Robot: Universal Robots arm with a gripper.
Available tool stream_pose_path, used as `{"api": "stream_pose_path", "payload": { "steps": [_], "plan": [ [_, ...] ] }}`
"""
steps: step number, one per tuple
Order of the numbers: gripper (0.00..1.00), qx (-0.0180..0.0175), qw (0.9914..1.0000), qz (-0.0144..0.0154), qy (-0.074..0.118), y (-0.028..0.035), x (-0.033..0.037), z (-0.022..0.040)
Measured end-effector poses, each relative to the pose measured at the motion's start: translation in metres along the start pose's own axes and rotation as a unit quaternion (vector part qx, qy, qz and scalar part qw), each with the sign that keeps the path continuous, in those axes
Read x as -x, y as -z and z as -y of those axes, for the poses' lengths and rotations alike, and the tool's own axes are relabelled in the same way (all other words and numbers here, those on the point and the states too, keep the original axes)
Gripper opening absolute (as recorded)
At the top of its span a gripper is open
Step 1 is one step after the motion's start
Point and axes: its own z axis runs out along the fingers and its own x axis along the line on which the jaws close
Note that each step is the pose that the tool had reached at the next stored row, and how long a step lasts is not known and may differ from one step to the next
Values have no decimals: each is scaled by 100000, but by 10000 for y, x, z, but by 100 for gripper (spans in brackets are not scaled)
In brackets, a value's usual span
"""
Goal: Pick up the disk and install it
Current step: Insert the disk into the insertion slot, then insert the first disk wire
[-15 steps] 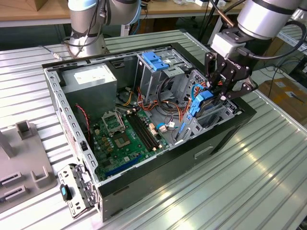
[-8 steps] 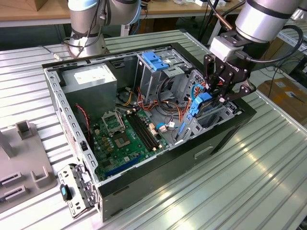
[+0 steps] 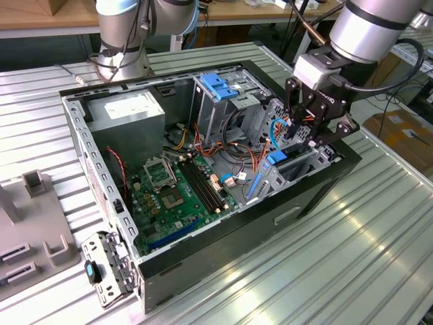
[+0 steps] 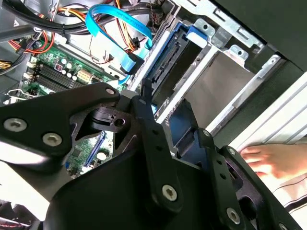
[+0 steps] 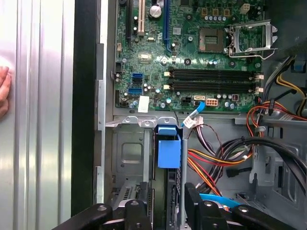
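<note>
Over the drive bay [image 5: 128, 153], low in the first wrist view, our claw [image 5: 167, 188] stands spread, a finger on each side of the disk [image 5: 169, 151]. We see it on edge in the bay, long axis running from the claw toward the motherboard [image 5: 192, 72]

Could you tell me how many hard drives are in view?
1. The disk stands on edge in its blue carrier frame, in the drive bay directly beneath the gripper. Others may be hidden inside the grey drive cage.
</note>
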Motion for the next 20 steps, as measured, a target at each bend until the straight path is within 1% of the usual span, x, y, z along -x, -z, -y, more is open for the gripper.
{"api": "stream_pose_path", "payload": {
  "steps": [1,6,8,18,20],
  "plan": [
    [43,-3,100000,-10,-1,-25,0,-9],
    [43,-4,100000,-32,5,-33,0,-18],
    [43,-4,100000,-26,4,-45,1,-49],
    [43,-4,100000,-28,0,-21,1,-49],
    [43,-2,100000,-41,0,-5,1,-49]
  ]
}}
